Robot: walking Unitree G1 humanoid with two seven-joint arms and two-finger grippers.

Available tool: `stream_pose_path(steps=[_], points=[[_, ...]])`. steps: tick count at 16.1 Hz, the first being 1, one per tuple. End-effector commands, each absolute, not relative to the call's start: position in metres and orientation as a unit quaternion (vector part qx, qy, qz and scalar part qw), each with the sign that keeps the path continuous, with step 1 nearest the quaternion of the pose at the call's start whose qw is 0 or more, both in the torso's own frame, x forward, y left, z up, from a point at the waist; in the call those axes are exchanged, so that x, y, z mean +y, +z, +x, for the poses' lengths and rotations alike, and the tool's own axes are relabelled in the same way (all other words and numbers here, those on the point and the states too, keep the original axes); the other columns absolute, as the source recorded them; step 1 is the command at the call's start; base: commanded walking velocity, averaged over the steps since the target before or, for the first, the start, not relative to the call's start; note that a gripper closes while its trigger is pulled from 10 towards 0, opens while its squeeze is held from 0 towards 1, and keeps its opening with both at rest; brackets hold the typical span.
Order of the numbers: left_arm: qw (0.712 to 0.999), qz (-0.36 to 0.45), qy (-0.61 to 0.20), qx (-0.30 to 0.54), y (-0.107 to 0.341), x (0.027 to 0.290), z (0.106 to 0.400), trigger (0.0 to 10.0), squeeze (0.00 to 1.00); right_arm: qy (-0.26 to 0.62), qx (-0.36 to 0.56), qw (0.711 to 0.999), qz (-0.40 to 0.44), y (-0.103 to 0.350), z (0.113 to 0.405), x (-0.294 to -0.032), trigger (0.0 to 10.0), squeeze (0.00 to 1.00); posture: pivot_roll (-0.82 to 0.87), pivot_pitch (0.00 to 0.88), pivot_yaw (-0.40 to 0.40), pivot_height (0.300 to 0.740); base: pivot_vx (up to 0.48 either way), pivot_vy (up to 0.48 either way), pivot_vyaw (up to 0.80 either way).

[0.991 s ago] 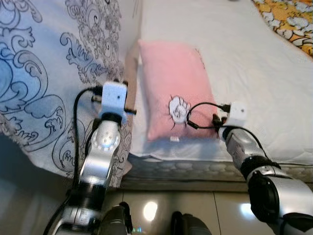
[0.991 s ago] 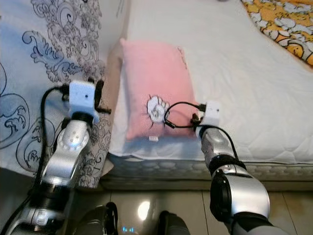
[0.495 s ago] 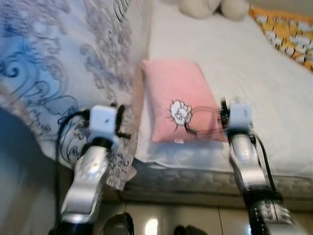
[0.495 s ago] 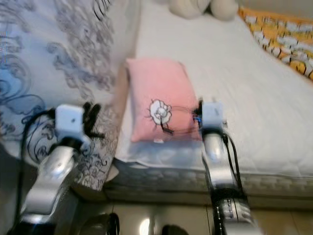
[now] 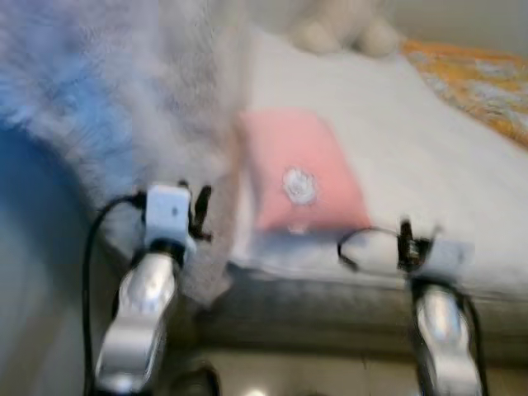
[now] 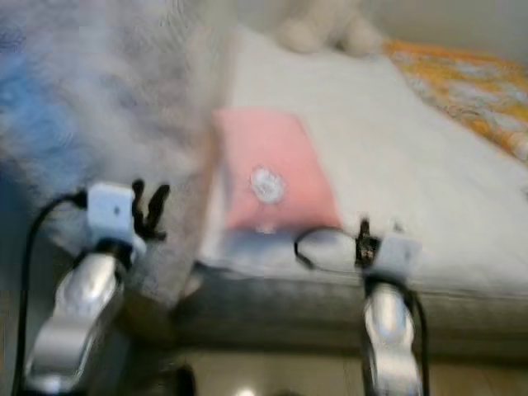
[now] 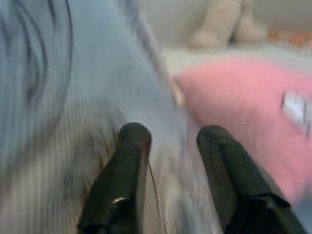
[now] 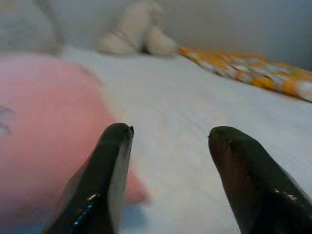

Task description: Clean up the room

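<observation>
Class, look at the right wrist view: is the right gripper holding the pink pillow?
No. The right gripper is open and empty, with the pink pillow lying on the bed beyond its fingers.

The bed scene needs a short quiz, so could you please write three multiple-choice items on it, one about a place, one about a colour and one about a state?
1. Where does the pillow lie?
A. on the bed, near its left edge
B. on the floor
C. on the orange blanket

2. What colour is the pillow?
A. green
B. pink
C. black

3. How do the fingers of the left gripper and right gripper stand?
A. both shut on cloth
B. one open, one shut
C. both open and empty

Answers:
1 A, it rests on the white mattress beside the patterned sheet.
2 B, its cover is plainly pink.
3 C, each wrist view shows a gap with nothing held.
</observation>
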State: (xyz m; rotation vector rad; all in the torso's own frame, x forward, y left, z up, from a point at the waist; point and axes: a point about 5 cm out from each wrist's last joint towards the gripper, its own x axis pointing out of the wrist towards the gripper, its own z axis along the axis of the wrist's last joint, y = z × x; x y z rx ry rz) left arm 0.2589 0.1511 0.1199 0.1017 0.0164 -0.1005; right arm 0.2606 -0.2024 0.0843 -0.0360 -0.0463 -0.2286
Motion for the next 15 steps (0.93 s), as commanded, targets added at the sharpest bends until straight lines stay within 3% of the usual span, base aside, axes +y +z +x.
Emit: stream_pose_path(steps=[1, 3, 4, 7, 8, 13, 15], points=[[0.997, 0.054, -0.051, -0.002, 0.126, 0.151, 0.266, 10.0, 1.00, -0.107, -0.005, 0.994, -0.014, 0.081, 0.257, -0.200, 10.0, 1.00, 0.02, 0.000, -0.034, 0.740, 0.368, -0.304, 0.00], [0.998, 0.045, -0.045, 0.007, 0.122, 0.153, 0.268, 10.0, 1.00, -0.072, -0.002, 0.997, -0.032, 0.081, 0.260, -0.191, 10.0, 1.00, 0.01, 0.000, -0.034, 0.740, 0.384, -0.283, 0.00], [0.998, 0.039, -0.041, 0.014, 0.119, 0.153, 0.270, 10.0, 1.00, -0.060, -0.004, 0.997, -0.041, 0.083, 0.263, -0.188, 10.0, 0.00, 0.01, 0.000, -0.032, 0.740, 0.390, -0.277, 0.00], [0.998, 0.035, -0.035, 0.030, 0.114, 0.154, 0.275, 10.0, 1.00, -0.041, 0.004, 0.998, -0.042, 0.085, 0.270, -0.182, 10.0, 0.00, 0.01, 0.000, -0.031, 0.740, 0.351, -0.321, 0.00], [0.998, 0.034, -0.042, 0.032, 0.113, 0.153, 0.276, 10.0, 0.00, -0.031, 0.004, 0.999, -0.039, 0.087, 0.274, -0.179, 10.0, 0.00, 0.01, 0.000, -0.034, 0.740, 0.311, -0.360, 0.00], [0.999, 0.036, -0.018, 0.032, 0.113, 0.161, 0.282, 10.0, 0.00, -0.014, 0.004, 0.999, -0.043, 0.088, 0.277, -0.173, 10.0, 0.00, 0.01, 0.000, -0.035, 0.740, 0.325, -0.347, 0.00], [0.998, 0.062, 0.002, 0.032, 0.114, 0.168, 0.288, 10.0, 0.00, -0.002, 0.004, 0.999, -0.046, 0.089, 0.280, -0.168, 10.0, 0.00, 0.01, 0.000, -0.034, 0.740, 0.000, 0.000, 0.00]])
